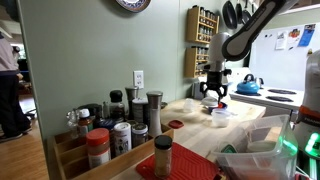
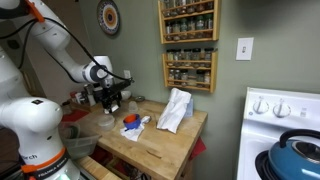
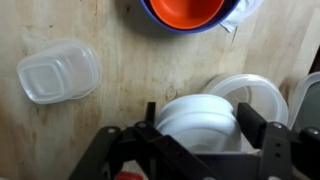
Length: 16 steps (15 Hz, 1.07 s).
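My gripper [image 3: 200,135] is shut on a white round bowl [image 3: 200,118]; its two black fingers press the bowl's left and right sides. In both exterior views the gripper [image 1: 214,92] [image 2: 110,97] hangs a little above the wooden table [image 3: 110,110]. Below it in the wrist view lie an orange bowl inside a blue one [image 3: 185,12], a clear plastic container [image 3: 58,70] at the left, and a clear round one [image 3: 265,92] at the right, partly hidden by the held bowl.
A white cloth [image 2: 175,108] lies on the table near the wall. Spice racks [image 2: 190,70] hang above it. Spice jars [image 1: 125,135] crowd one table end. A stove with a blue kettle [image 2: 296,157] stands beside the table.
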Available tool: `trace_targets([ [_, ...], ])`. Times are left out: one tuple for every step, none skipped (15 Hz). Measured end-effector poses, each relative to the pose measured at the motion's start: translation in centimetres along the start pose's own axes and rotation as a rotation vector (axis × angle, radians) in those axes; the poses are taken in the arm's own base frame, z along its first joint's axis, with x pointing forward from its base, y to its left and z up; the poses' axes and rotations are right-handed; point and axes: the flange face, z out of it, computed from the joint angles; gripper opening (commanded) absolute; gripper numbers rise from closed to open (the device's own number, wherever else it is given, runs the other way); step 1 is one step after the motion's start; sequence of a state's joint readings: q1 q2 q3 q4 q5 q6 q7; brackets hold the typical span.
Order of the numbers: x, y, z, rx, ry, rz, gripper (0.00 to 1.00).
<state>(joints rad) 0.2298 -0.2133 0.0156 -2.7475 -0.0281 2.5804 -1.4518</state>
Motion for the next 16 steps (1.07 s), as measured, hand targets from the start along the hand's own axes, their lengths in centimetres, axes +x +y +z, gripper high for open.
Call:
trace_targets([
  [-0.1, -0.1, 0.5, 0.011, 0.0, -0.017, 0.56],
  [-0.2, -0.1, 1.0, 0.024, -0.001, -0.036, 0.56],
  [-0.2, -0.2, 1.5, 0.036, -0.001, -0.053, 0.56],
  [-0.2, -0.3, 1.9, 0.047, -0.002, -0.068, 0.56],
  [-0.3, -0.3, 2.3, 0.052, -0.002, -0.078, 0.56],
  [-0.3, -0.3, 2.6, 0.053, -0.002, -0.083, 0.56],
  [-0.4, -0.2, 2.9, 0.048, -0.003, -0.085, 0.56],
  [-0.4, -0.1, 3.1, 0.037, -0.005, -0.087, 0.56],
  [-0.5, 0.1, 3.2, 0.023, -0.008, -0.09, 0.56],
  [-0.7, 0.3, 3.2, 0.003, -0.012, -0.089, 0.56],
  [-0.8, 0.6, 3.2, -0.016, -0.015, -0.088, 0.56],
  [-0.9, 0.8, 3.3, -0.034, -0.018, -0.083, 0.56],
  [-1.0, 0.9, 3.5, -0.05, -0.022, -0.079, 0.56],
  [-1.0, 1.1, 3.6, -0.064, -0.025, -0.073, 0.56],
  [-1.1, 1.2, 3.8, -0.076, -0.028, -0.068, 0.56],
  [-1.2, 1.2, 3.9, -0.084, -0.031, -0.064, 0.56],
])
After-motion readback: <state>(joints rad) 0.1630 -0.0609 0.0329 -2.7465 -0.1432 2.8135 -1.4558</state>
